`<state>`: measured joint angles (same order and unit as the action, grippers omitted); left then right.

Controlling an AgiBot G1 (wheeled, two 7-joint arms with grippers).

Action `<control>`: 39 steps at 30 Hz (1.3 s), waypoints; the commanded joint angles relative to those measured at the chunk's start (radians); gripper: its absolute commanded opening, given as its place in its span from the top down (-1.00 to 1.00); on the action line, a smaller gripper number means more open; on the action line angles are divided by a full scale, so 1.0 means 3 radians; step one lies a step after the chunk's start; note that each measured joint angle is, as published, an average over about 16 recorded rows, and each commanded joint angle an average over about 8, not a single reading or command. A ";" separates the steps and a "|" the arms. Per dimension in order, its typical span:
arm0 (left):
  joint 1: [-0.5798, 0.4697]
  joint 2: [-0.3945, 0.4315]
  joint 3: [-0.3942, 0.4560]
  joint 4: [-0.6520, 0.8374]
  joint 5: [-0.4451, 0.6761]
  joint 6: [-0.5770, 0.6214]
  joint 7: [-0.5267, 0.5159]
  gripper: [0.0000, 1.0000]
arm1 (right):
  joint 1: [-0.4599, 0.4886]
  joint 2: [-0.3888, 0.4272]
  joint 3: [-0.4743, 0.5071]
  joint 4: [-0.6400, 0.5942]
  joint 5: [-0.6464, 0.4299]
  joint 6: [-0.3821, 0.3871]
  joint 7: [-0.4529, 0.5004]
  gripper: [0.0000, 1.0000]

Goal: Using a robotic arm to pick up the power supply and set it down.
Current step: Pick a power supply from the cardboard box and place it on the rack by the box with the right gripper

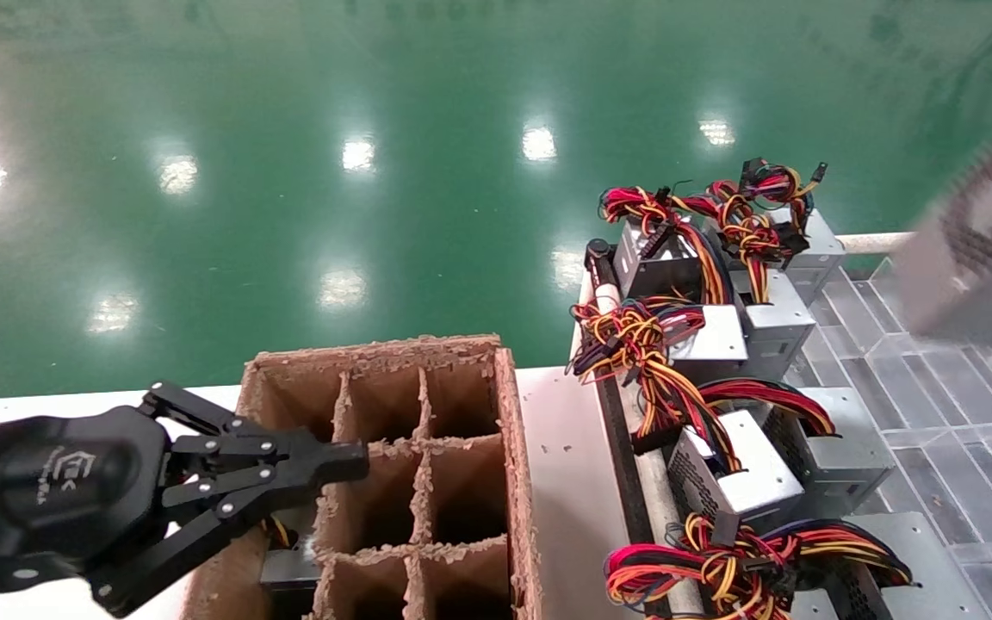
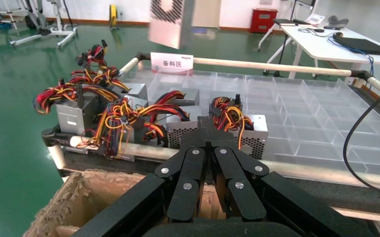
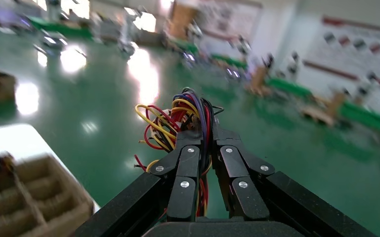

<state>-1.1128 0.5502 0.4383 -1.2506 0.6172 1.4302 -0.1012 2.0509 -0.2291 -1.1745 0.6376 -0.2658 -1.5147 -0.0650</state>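
Wires (image 3: 178, 123) pinched between closed right gripper (image 3: 206, 136) fingers carry the power supply (image 1: 978, 250), seemingly heavy, rigid, swing-prone; left gripper (image 1: 350, 465) closed, empty.

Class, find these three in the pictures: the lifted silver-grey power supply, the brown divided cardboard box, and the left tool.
Silver-grey metal power supply (image 1: 982, 250): head view, perforated side.
Brown divided cardboard box (image 1: 515, 448): head view, right wall.
Black left tool (image 1: 356, 462): head view, closed fingertips.

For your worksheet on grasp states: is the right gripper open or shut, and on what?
Shut. In the right wrist view the right gripper pinches the wire bundle of the power supply, which hangs lifted, blurred.
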 commanded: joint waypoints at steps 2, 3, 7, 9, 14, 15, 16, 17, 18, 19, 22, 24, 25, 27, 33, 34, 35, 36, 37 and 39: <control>0.0000 0.0000 0.0000 0.0000 0.0000 0.0000 0.0000 1.00 | -0.0023 0.0220 -0.0040 0.0057 -0.0104 0.0069 0.0006 1.00; 0.0000 0.0000 0.0000 0.0000 0.0000 0.0000 0.0000 1.00 | -0.0062 0.0250 -0.0062 0.0047 -0.0103 0.0085 -0.0005 1.00; 0.0000 0.0000 0.0000 0.0000 0.0000 0.0000 0.0000 1.00 | -0.0283 0.0282 -0.0160 -0.0061 0.0003 0.0133 -0.0094 1.00; 0.0000 0.0000 0.0000 0.0000 0.0000 0.0000 0.0000 1.00 | -0.0416 0.0256 -0.0204 -0.0150 0.0111 0.0143 -0.0161 1.00; 0.0000 0.0000 0.0000 0.0000 0.0000 0.0000 0.0000 1.00 | -0.0730 0.0126 -0.0264 -0.0419 0.0439 0.0107 -0.0362 1.00; 0.0000 0.0000 0.0000 0.0000 0.0000 0.0000 0.0000 1.00 | -0.0778 0.0096 -0.0268 -0.0472 0.0491 0.0094 -0.0399 1.00; 0.0000 0.0000 0.0000 0.0000 0.0000 0.0000 0.0000 1.00 | -0.0821 0.0066 -0.0271 -0.0523 0.0536 0.0080 -0.0435 1.00; 0.0000 0.0000 0.0000 0.0000 0.0000 0.0000 0.0000 1.00 | -0.0860 0.0035 -0.0273 -0.0574 0.0572 0.0067 -0.0470 1.00; 0.0000 0.0000 0.0000 0.0000 0.0000 0.0000 0.0000 1.00 | -0.0893 0.0003 -0.0277 -0.0622 0.0599 0.0055 -0.0502 1.00; 0.0000 0.0000 0.0000 0.0000 0.0000 0.0000 0.0000 1.00 | -0.0921 -0.0030 -0.0280 -0.0669 0.0618 0.0044 -0.0530 1.00; 0.0000 0.0000 0.0000 0.0000 0.0000 0.0000 0.0000 1.00 | -0.0978 -0.0130 -0.0293 -0.0795 0.0636 0.0023 -0.0593 1.00; 0.0000 0.0000 0.0000 0.0000 0.0000 0.0000 0.0000 1.00 | -0.1007 -0.0200 -0.0302 -0.0879 0.0636 0.0013 -0.0623 1.00; 0.0000 0.0000 0.0000 0.0000 0.0000 0.0000 0.0000 1.00 | -0.1020 -0.0234 -0.0306 -0.0919 0.0636 0.0008 -0.0633 1.00; 0.0000 0.0000 0.0000 0.0000 0.0000 0.0000 0.0000 1.00 | -0.1045 -0.0302 -0.0311 -0.1000 0.0642 -0.0003 -0.0650 1.00; 0.0000 0.0000 0.0000 0.0000 0.0000 0.0000 0.0000 1.00 | -0.1119 -0.0503 -0.0320 -0.1229 0.0667 -0.0049 -0.0689 1.00; 0.0000 0.0000 0.0000 0.0000 0.0000 0.0000 0.0000 1.00 | -0.1129 -0.0537 -0.0322 -0.1266 0.0668 -0.0055 -0.0695 1.00; 0.0000 0.0000 0.0000 0.0000 0.0000 0.0000 0.0000 1.00 | -0.1138 -0.0571 -0.0324 -0.1301 0.0668 -0.0059 -0.0700 1.00; 0.0000 0.0000 0.0000 0.0000 0.0000 0.0000 0.0000 1.00 | -0.1148 -0.0606 -0.0326 -0.1338 0.0668 -0.0060 -0.0705 1.00; 0.0000 0.0000 0.0000 0.0000 0.0000 0.0000 0.0000 1.00 | -0.1157 -0.0645 -0.0330 -0.1377 0.0666 -0.0058 -0.0710 1.00; 0.0000 0.0000 0.0000 0.0000 0.0000 0.0000 0.0000 1.00 | -0.1177 -0.0725 -0.0336 -0.1461 0.0662 -0.0047 -0.0719 1.00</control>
<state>-1.1128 0.5502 0.4384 -1.2506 0.6171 1.4302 -0.1011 1.6994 -0.4483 -1.2751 0.1972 -0.0675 -1.5228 -0.2812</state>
